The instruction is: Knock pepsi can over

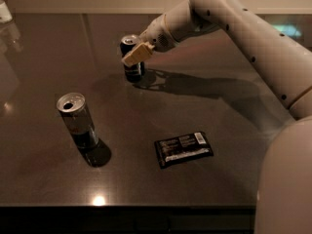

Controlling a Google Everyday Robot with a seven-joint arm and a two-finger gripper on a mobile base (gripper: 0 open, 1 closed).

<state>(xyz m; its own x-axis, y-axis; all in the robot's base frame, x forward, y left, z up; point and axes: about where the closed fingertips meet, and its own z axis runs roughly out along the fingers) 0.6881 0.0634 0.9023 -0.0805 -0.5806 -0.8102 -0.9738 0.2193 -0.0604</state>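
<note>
The pepsi can, short and dark with a silver top, stands upright on the dark table at the back centre. My gripper reaches in from the right on a long white arm. Its pale fingertips lie against the can's upper right side, in front of it and just below its rim. The can's upper side is partly hidden behind the fingers.
A taller slim silver can stands upright at front left. A dark snack bar wrapper lies flat at front centre. A pale object sits at the far left corner. The table's front edge runs along the bottom.
</note>
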